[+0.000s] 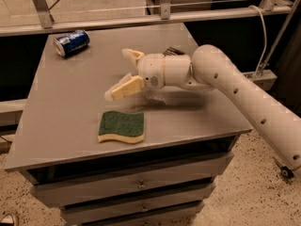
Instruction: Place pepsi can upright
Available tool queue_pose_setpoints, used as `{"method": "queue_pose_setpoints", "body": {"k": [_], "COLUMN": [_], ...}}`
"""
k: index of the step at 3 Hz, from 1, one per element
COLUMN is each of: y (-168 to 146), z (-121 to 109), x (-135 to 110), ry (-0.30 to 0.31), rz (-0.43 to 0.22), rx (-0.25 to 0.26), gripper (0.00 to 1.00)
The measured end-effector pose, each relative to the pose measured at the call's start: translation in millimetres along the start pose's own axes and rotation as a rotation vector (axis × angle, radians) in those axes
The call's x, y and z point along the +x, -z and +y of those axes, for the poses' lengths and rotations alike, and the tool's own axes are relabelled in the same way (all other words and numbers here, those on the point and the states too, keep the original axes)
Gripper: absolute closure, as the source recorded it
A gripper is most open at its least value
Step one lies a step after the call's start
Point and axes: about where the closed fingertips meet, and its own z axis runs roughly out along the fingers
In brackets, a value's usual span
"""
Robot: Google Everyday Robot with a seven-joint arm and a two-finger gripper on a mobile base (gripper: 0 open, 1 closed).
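Note:
The blue pepsi can point(71, 42) lies on its side near the far left corner of the grey table point(66, 121), silver end facing left. My gripper point(121, 73) hovers over the middle of the table, open and empty, its cream fingers point(125, 88) spread and pointing left. The can is well apart from it, up and to the left.
A green and yellow sponge point(122, 126) lies near the table's front edge, just below the gripper. A dark snack-bar wrapper point(172, 51) peeks out behind the wrist. A metal rail point(141, 19) runs behind the table. Drawers sit below the tabletop.

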Motion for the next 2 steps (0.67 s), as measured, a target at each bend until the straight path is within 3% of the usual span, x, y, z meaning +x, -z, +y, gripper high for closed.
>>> {"method": "queue_pose_setpoints", "body": {"k": [2], "y": [11.6], "z": [-13.5], "x": [-3.2], "ry": [0.002], "rz": [0.077], "rx": [0.001], "gripper": [0.00]}}
